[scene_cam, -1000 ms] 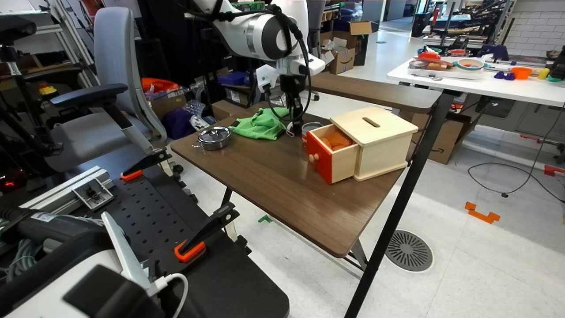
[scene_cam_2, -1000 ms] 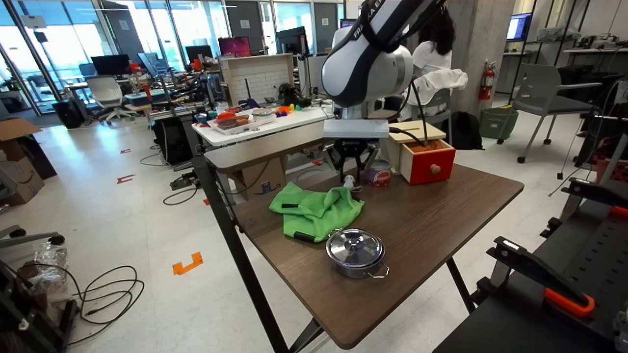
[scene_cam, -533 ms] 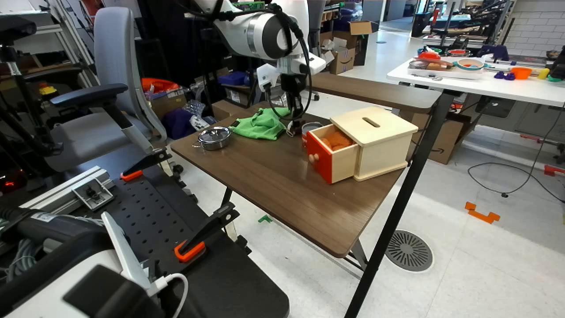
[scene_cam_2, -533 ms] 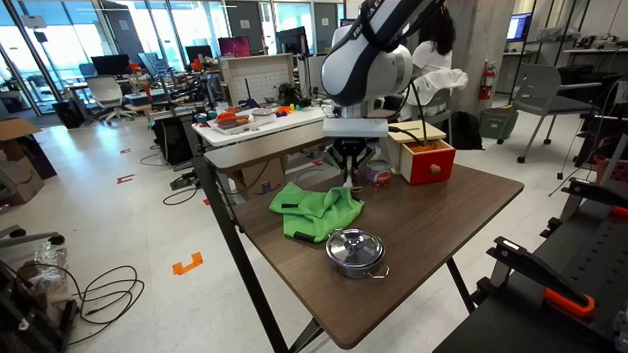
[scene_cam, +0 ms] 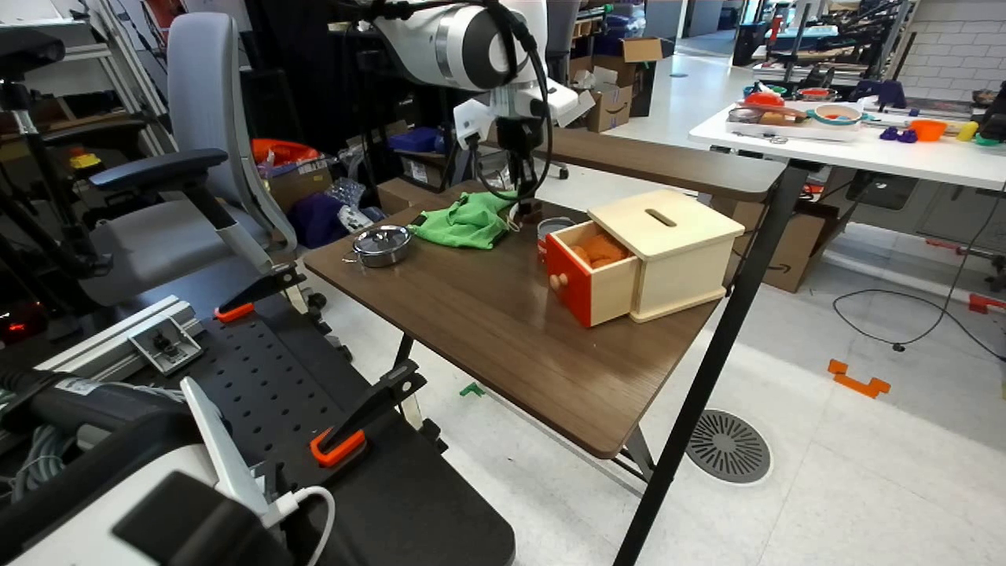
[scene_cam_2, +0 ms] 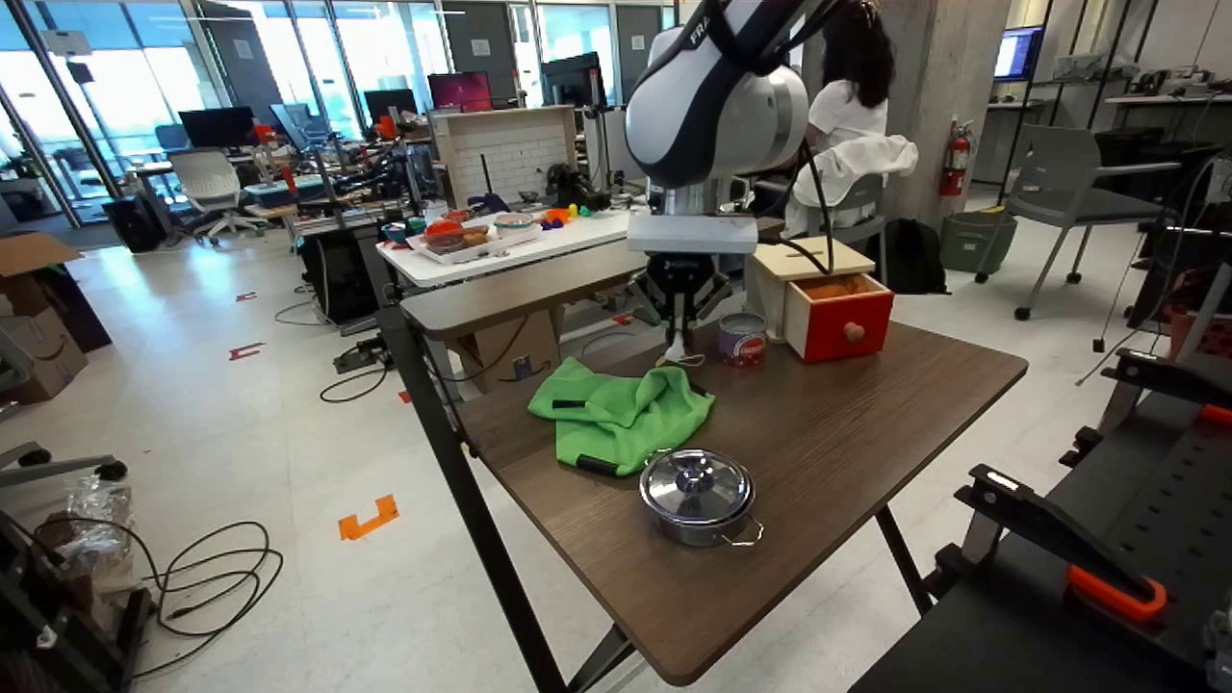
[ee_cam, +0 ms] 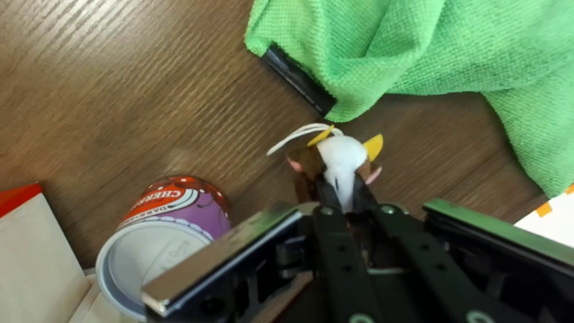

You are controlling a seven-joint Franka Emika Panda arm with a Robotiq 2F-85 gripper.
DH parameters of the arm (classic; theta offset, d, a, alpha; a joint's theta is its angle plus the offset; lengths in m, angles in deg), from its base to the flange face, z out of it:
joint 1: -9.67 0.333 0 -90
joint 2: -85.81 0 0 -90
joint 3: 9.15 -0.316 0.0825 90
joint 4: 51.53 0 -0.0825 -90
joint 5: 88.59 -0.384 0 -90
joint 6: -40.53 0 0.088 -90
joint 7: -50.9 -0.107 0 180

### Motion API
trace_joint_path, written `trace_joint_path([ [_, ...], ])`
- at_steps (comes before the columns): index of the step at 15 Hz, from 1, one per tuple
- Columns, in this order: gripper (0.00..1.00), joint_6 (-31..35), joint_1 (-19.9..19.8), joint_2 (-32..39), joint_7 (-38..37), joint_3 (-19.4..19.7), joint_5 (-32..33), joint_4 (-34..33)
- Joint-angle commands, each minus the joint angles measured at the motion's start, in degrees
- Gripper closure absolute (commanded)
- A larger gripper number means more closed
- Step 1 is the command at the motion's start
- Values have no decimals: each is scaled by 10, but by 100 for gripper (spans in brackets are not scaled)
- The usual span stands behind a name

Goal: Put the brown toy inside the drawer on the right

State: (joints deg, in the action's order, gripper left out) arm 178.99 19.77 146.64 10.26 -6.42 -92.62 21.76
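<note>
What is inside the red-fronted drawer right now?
Something orange and soft-looking shows inside the partly open drawer in both exterior views; what it is, I cannot tell. The drawer's bottom beneath it is covered, and the wooden box hides the back part.

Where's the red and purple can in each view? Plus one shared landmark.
In an exterior view: can just right of centre, partly hidden by the drawer.
In an exterior view: can right of centre, left of the drawer.
Wrist view: can lower left.
Shared landmark: green cloth, left of can in both exterior views, upper right in wrist view.
</note>
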Motion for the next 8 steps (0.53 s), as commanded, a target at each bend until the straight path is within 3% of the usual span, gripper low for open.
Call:
trace_joint_path([
  [1, 97, 15, 1, -72, 12, -6, -15, 83],
  [8, 97, 37, -9, -231, 32, -5, -13, 263],
])
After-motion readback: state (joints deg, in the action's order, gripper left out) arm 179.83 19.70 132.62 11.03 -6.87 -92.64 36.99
